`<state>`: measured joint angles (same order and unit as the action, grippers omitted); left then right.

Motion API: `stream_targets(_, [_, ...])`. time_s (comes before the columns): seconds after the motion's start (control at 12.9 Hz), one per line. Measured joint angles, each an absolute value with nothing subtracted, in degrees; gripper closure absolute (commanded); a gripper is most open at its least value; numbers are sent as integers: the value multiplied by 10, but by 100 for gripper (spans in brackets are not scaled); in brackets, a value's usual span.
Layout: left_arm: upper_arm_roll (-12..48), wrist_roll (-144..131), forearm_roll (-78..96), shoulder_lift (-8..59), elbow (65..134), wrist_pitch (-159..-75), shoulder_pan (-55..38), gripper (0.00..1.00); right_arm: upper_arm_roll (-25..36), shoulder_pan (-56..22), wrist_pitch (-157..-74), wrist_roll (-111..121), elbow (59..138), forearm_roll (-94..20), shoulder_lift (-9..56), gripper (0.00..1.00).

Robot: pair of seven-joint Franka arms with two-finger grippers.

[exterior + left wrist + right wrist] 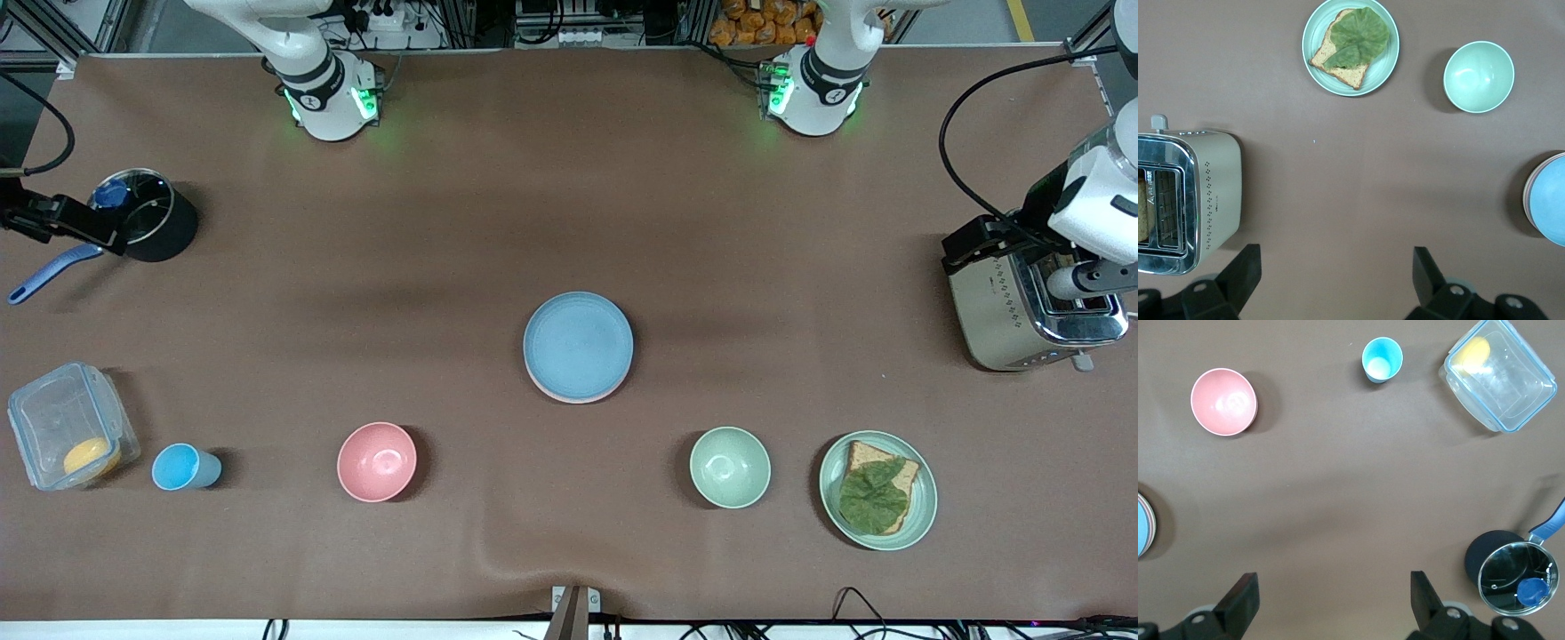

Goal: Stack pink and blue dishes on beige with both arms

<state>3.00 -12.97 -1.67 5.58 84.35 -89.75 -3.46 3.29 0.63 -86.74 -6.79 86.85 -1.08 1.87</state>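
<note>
The light blue plate [578,345] lies on top of a stack in the middle of the table. A thin pink rim of the pink plate [576,401] shows under its edge nearest the front camera. The beige plate is hidden beneath them in the front view. In the left wrist view the stack [1546,200] shows pale rims under the blue, too thin to tell apart. My left gripper [1336,273] hangs open and empty high over bare table beside the toaster [1022,307]. My right gripper [1331,593] hangs open and empty over bare table beside the black pot [147,213].
Nearer the front camera stand a pink bowl [377,461], a small blue cup [182,468], a clear lidded box [67,427], a green bowl [730,467] and a green plate [920,507] with toast and a leaf. A fold wrinkles the cloth [498,560] near the front edge.
</note>
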Motion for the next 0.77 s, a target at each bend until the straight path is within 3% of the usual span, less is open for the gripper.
stream_targets(0.77, [32, -130, -17, 42, 843, -897, -35, 0, 35, 10, -886, -59, 873, -10, 20, 0])
